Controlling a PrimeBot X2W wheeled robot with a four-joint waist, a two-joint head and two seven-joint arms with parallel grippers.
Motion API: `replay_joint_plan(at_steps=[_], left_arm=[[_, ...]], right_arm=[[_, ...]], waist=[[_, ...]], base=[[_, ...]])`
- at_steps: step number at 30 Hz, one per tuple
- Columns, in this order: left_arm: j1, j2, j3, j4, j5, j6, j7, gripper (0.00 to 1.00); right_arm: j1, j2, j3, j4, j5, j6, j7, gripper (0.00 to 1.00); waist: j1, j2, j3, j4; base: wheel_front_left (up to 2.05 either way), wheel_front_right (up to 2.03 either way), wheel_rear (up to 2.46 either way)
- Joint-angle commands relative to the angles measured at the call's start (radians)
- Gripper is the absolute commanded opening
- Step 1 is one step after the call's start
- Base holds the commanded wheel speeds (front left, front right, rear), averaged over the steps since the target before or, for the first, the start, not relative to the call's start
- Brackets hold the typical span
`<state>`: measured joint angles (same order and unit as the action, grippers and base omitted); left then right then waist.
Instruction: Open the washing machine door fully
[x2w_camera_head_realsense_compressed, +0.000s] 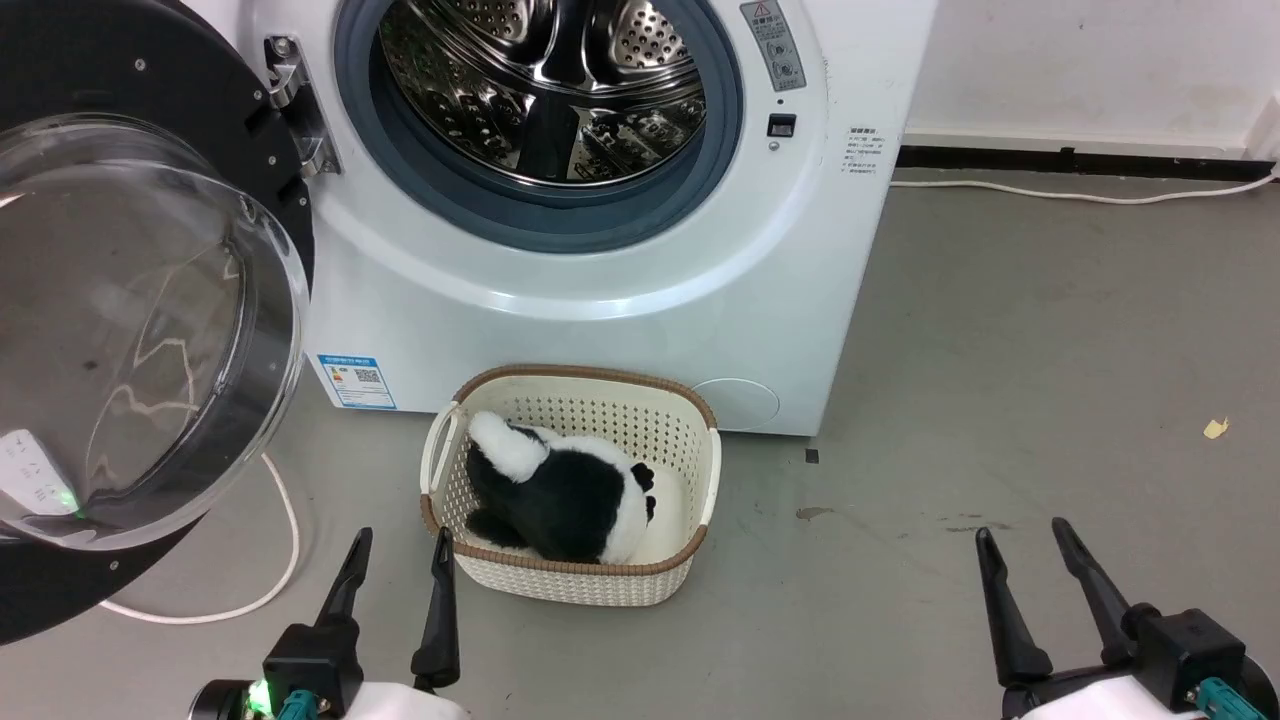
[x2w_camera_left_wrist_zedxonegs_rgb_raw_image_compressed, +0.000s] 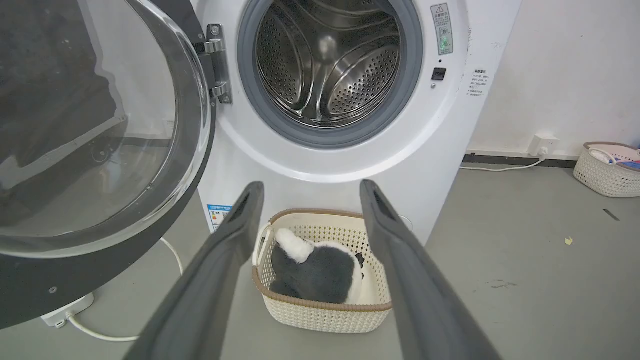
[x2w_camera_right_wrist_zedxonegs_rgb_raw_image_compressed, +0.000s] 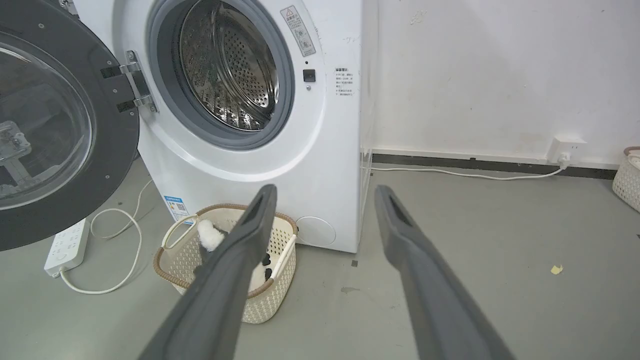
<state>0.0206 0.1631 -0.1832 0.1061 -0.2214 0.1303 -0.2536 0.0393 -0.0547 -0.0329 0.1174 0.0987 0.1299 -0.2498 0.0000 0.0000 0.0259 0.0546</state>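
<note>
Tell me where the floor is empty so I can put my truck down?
The widest bare floor lies right of the washing machine, out to the wall and down to the right tool. It is crowded in front: the basket with its plush toy, and under the open door, a white cable.

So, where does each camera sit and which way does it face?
Head: high, looking down at the big white washing machine; left gripper and right gripper below.
Left wrist: low, facing the cream plastic basket seen between its fingers.
Right wrist: facing the machine's right corner past its fingers.
All share the round black-rimmed door.
</note>
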Motion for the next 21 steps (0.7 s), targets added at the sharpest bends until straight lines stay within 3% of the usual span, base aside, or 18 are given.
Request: replay_joint_plan(at_steps=[1, 21], left_arm=[[0.013, -0.006, -0.002, 0.005, 0.008, 0.003, -0.006, 1.0], [-0.004, -0.013, -0.001, 0.001, 0.014, -0.008, -0.008, 1.0]], right_arm=[[0.013, 0.004, 0.001, 0.005, 0.011, 0.001, -0.007, 1.0], [-0.007, 0.004, -0.002, 0.014, 0.024, 0.001, -0.009, 1.0]], waist=[[0.0, 0.0, 0.0, 0.0], [0.0, 0.0, 0.017, -0.003]], base=[[0.0, 0.0, 0.0], [0.0, 0.0, 0.0]])
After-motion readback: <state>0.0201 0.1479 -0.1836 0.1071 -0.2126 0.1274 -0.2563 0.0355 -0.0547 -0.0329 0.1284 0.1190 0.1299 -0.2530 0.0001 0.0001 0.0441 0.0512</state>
